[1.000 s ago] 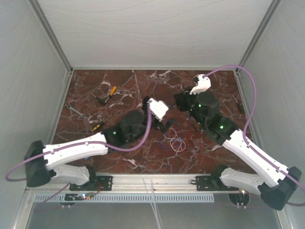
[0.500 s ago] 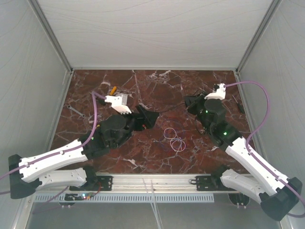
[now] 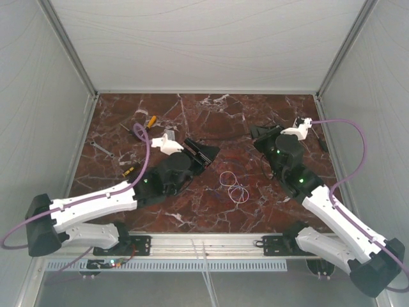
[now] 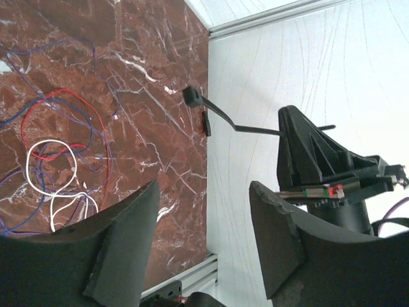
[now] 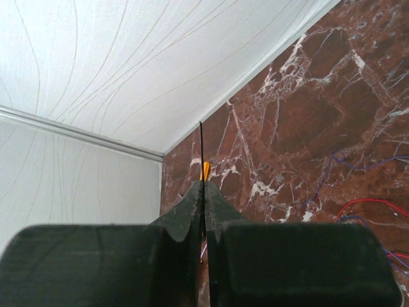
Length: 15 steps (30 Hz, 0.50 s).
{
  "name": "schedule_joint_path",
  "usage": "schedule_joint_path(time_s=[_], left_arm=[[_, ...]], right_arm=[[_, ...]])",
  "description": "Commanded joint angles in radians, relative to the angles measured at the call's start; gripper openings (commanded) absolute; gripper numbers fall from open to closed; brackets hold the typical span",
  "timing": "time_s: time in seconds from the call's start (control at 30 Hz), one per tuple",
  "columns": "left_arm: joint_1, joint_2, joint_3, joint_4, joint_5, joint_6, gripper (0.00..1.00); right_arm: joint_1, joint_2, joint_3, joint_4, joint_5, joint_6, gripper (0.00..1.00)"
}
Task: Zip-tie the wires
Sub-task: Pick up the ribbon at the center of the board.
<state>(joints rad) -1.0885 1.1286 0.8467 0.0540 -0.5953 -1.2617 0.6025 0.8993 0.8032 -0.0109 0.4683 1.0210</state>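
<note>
Your left gripper (image 4: pixel 204 192) has its jaws apart with nothing between them, and it looks across at the other arm rather than down at the work. Your right gripper (image 5: pixel 203 192) is clenched on a thin black zip tie (image 4: pixel 220 118). The left wrist view shows the strap reaching out from those fingers, with its head at the free end hanging over the table (image 3: pixel 192 115). I judge the task barely begun: the tie is in hand, but it goes around nothing yet. The wires (image 3: pixel 234 187) lie flat on the marble in loose, spread loops of white, red and blue or purple, not gathered into a bundle. You have all the real work left: bunch the strands, pass the strap around them, feed the tail through the head and pull it snug. The wires sit between the two arms and closer to the bases than either gripper. Your left gripper is up and to the left of them, your right up and to the right. Neither touches them.
</note>
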Motion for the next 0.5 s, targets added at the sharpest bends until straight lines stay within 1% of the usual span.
schedule_joint_path(time_s=[0.0, 0.1, 0.2, 0.33, 0.47], left_arm=[[0.023, 0.052, 0.034, 0.085, -0.024, -0.127, 0.57], [0.041, 0.06, 0.025, 0.105, -0.029, -0.17, 0.54], [0.059, 0.07, 0.013, 0.135, -0.031, -0.195, 0.51], [0.078, 0.098, 0.015, 0.195, -0.019, -0.189, 0.49], [0.086, 0.126, 0.029, 0.212, -0.018, -0.194, 0.46]], right_arm=[[-0.001, -0.049, -0.026, 0.027, 0.076, 0.026, 0.0], [-0.002, -0.08, -0.048, 0.045, 0.095, -0.012, 0.0], [-0.003, -0.096, -0.072, 0.06, 0.088, -0.013, 0.0], [-0.002, -0.103, -0.095, 0.073, 0.073, 0.0, 0.0], [-0.001, -0.106, -0.105, 0.085, 0.056, -0.002, 0.0]])
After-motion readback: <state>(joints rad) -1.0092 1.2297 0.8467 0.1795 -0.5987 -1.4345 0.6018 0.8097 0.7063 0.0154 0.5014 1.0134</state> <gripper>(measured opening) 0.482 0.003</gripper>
